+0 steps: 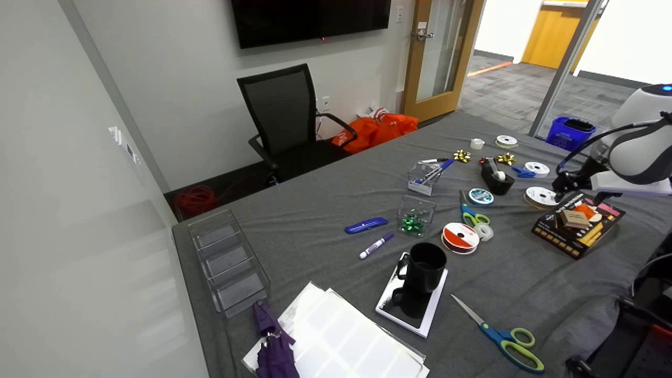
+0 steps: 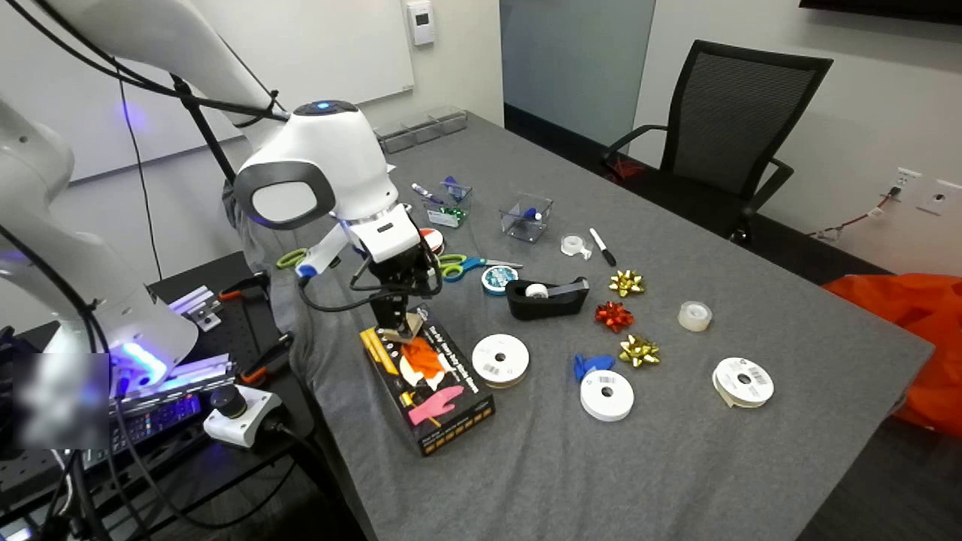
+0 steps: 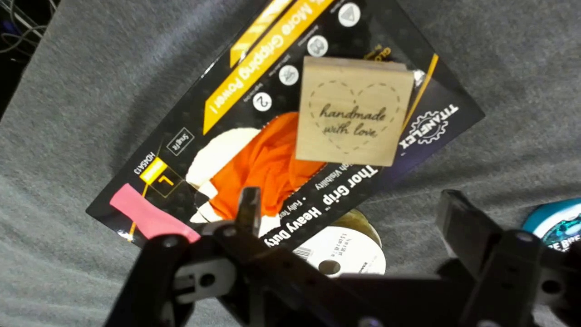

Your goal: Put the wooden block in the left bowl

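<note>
At the far left of an exterior view, a tray (image 1: 228, 261) is set near the edge of the cloth (image 1: 315, 215), probably to be out of the way. Along the bottom, left of the middle, an umbrella (image 1: 275, 349) is laid partly over sheets (image 1: 346, 341), which may be weighted by it. Right of the middle, a clear bow box (image 1: 418, 206), by which a green bow (image 1: 413, 224) is contained, is stood near a clear marker box (image 1: 420, 188), in which a marker (image 1: 434, 171) is leaned, being presumably too long to lie flat. No bowl is seen; since the bow box is placed farther left in both exterior views, it is judged the likelier goal. Below, a mug (image 1: 426, 268) is stood upright on a pad (image 1: 392, 287), perhaps merely parked. At the right, the block (image 1: 575, 219) is rested on a carton (image 1: 556, 240), by which it is raised from the cloth. Nothing is held by the gripper (image 3: 350, 200): in the wrist view its jaws are spread and the block is seen beyond them, upper middle, printed face up. Room is probably being left for its opposite sides; little turning should be needed.
</note>
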